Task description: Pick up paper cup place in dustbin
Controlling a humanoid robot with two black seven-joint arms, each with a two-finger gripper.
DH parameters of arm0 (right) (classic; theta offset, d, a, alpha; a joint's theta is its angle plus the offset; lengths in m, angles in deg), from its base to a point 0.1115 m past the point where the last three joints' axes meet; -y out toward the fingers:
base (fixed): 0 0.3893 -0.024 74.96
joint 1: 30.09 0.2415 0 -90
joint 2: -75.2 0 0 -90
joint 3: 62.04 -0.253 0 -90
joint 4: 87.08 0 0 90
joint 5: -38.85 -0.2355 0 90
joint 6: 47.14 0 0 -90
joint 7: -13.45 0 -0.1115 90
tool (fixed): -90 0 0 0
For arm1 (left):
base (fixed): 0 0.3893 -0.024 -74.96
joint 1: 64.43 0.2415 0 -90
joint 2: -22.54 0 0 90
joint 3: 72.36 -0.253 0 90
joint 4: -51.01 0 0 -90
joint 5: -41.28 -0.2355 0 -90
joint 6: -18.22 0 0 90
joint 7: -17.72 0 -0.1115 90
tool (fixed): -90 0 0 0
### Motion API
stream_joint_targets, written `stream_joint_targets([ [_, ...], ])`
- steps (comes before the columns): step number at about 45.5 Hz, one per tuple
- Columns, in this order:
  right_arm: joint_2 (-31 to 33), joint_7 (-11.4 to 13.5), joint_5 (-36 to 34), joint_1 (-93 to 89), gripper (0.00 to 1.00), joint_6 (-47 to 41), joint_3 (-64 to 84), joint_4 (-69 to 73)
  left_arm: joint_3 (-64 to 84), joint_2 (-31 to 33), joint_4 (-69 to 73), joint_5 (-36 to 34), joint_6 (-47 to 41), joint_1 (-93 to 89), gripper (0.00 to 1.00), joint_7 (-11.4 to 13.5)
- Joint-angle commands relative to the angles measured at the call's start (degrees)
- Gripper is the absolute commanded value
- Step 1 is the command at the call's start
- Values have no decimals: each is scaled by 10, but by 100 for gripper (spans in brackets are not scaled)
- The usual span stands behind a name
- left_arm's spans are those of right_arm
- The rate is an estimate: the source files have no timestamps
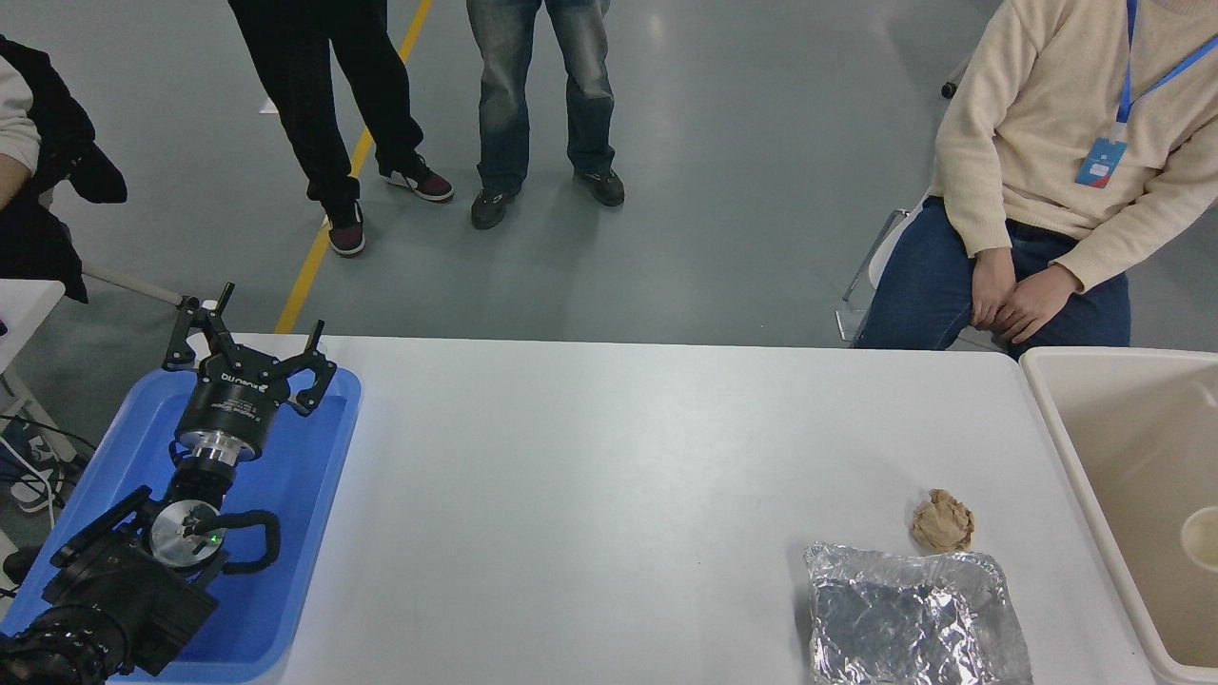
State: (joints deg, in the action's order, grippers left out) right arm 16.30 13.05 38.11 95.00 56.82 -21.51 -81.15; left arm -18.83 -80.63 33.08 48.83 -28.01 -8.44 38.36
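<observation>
Paper cup lies inside the dustbin as the left arm rests parked.

The black left gripper (249, 335), fingers spread wide and empty, hangs over a shallow blue plastic tray (285, 533) at the white table's (590, 476) left edge. At the table's right, the small cream-white paper cup (1201, 538) sits inside the large beige plastic dustbin (1075, 457), near a crumpled brown paper ball (942, 521) and silver foil tray (913, 618).

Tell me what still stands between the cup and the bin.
Nothing visible does. The cup already shows inside the bin, at the picture's right edge. The paper ball and foil tray lie on the table outside it. The left pincer hangs open over the blue tray.
</observation>
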Motion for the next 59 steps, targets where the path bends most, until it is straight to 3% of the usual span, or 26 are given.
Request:
stream_joint_targets([
  [1,-3,1,1,0,100,15,-23,-1,0,1,0,0,0,0,100,0],
  [16,5,0,3,28,100,12,-88,7,0,0,0,0,0,0,100,-1],
  [32,106,0,8,62,100,8,-449,130,0,1,0,0,0,-1,100,0],
  [45,164,-2,7,51,100,8,-641,284,0,1,0,0,0,0,100,0],
  [52,160,-6,26,36,100,10,-625,276,0,0,0,0,0,0,100,0],
  [59,159,-5,131,65,100,19,-531,286,0,0,0,0,0,0,100,0],
])
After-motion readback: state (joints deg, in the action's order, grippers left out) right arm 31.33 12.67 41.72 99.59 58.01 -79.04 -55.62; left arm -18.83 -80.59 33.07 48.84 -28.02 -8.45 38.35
